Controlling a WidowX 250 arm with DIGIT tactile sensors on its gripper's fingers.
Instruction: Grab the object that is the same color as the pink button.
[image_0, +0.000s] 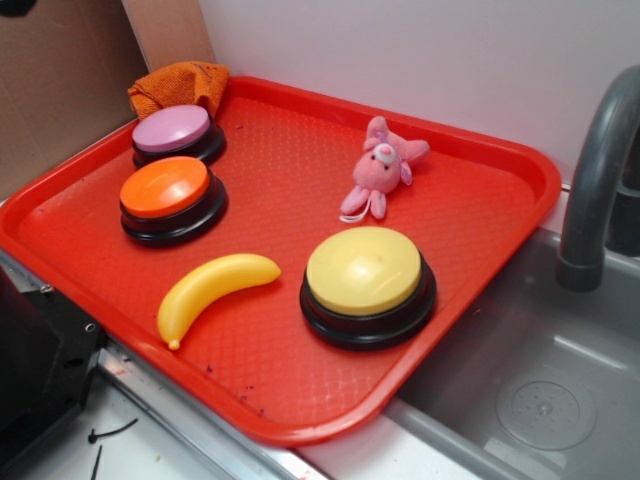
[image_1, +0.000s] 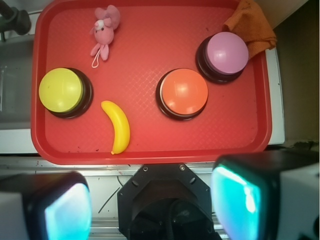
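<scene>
The gripper (image_1: 150, 205) hangs high above the near edge of the red tray (image_1: 150, 145), fingers spread apart and holding nothing. The tray holds a banana (image_1: 118, 126), yellow button (image_1: 62, 90), orange button (image_1: 183, 92) and pink button (image_1: 227, 53). The pink plush toy (image_1: 104, 30) lies in the tray's far corner by the sink (image_0: 560, 390).

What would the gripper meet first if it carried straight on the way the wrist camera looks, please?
Probably bare red tray between the orange button and the banana; its open fingers frame that gap. Depth is unclear.
</scene>
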